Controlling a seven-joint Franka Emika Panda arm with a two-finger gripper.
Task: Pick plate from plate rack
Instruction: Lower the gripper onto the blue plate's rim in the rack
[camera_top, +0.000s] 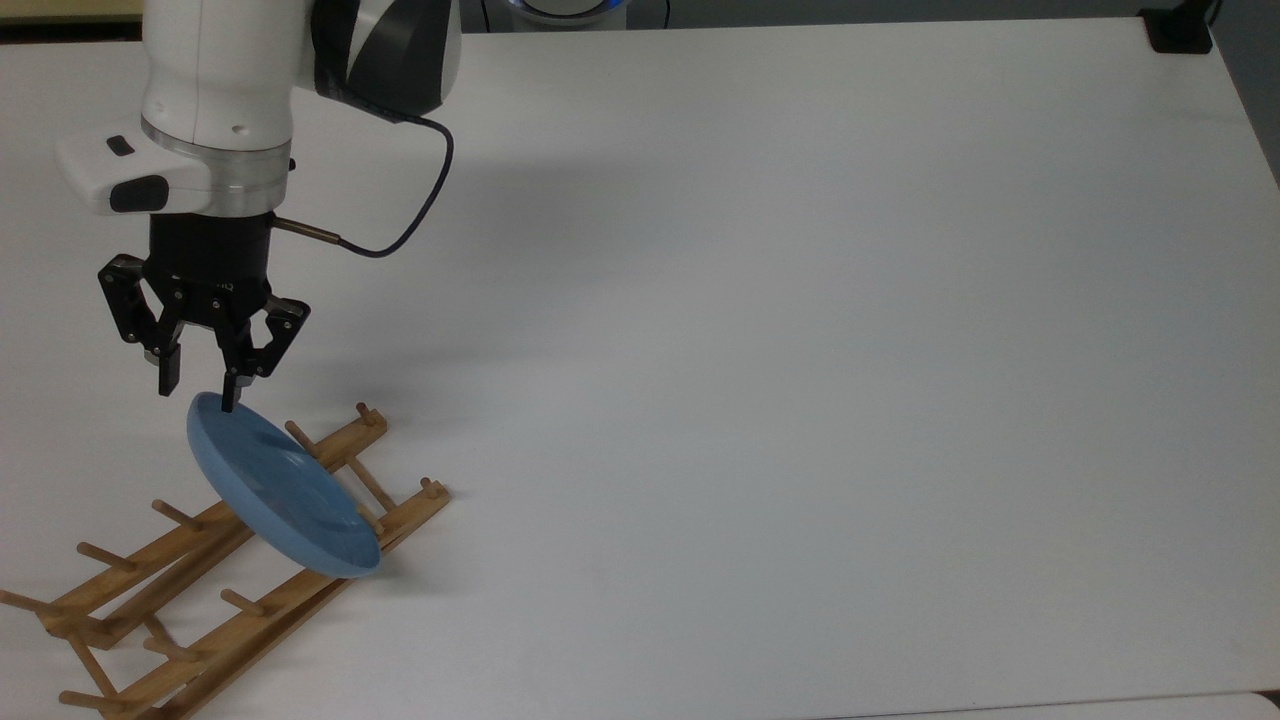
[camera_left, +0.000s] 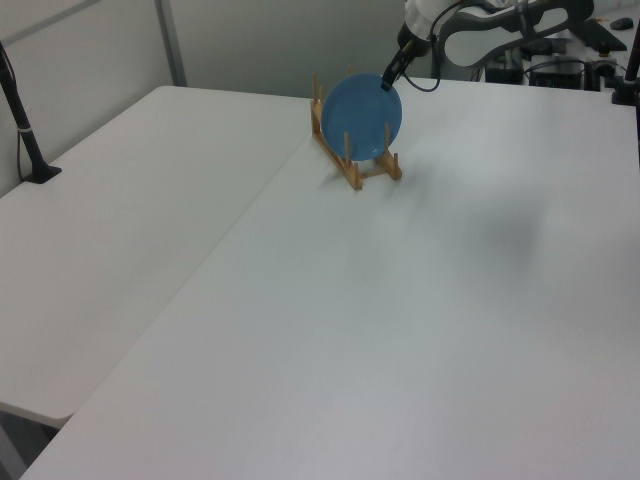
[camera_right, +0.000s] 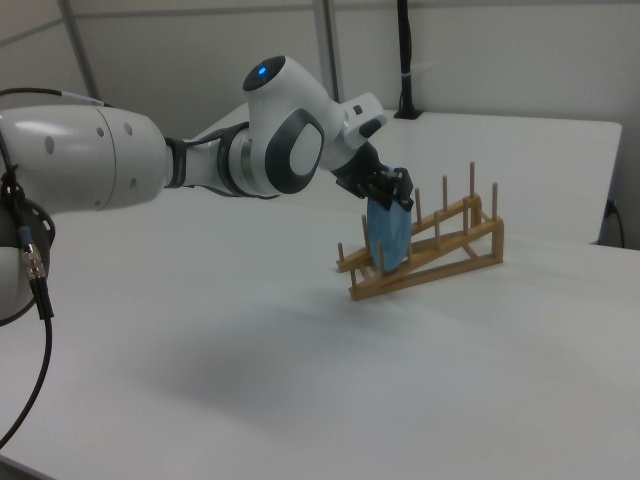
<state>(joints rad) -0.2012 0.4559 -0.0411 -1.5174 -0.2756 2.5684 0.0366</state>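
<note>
At plate (camera_top: 285, 490) rim, gripper (camera_top: 198, 393) (astride, top view)

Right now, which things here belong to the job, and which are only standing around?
Belong to the job:
- plate, standing on edge in the rack
- plate rack
- gripper, open at the plate's top rim

Only standing around:
- white table
- black post at the table edge

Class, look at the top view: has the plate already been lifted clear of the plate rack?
No. The plate stands tilted between the pegs of the plate rack, with the gripper at its upper rim, jaws apart.
</note>
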